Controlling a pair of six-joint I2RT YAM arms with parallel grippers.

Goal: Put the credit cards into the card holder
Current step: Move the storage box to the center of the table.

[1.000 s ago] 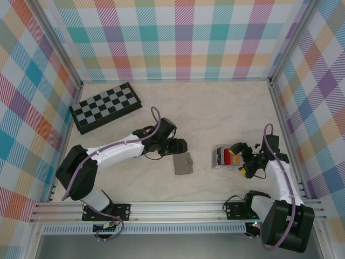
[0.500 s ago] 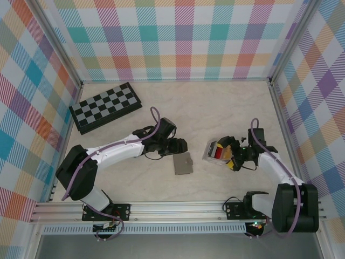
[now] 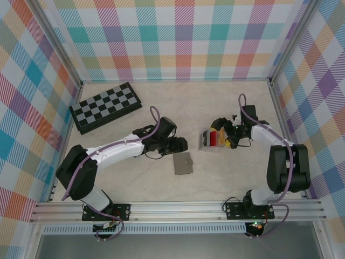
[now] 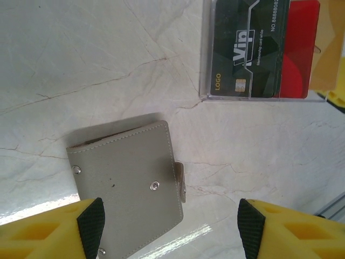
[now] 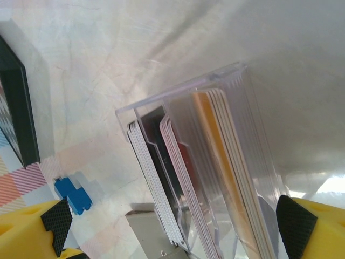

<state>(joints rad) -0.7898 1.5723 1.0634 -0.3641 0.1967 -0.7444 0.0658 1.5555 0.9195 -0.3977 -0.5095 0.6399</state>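
The credit cards (image 3: 214,139), black, red and yellow-orange, stand in a clear acrylic rack (image 4: 259,99) on the table. My right gripper (image 3: 225,135) is open around the rack. In the right wrist view the cards (image 5: 215,162) are edge-on between the fingers of my right gripper (image 5: 175,218); the right pad (image 5: 294,218) touches the rack and the left pad stands apart from it. The grey card holder (image 3: 183,163) lies folded shut on the table. My left gripper (image 4: 171,224) hovers open over the card holder (image 4: 124,183), holding nothing. The black VIP card (image 4: 253,48) faces my left gripper.
A black-and-grey chequered board (image 3: 105,108) lies at the back left, and its dark edge (image 5: 16,102) is seen from the right wrist. Plaid walls close the table on three sides. Bare marble-patterned table lies between the card holder and the rack.
My right gripper has swung away from the near edge and leftward, and the rack of cards has moved and turned with it. The left arm and the card holder have stayed still.
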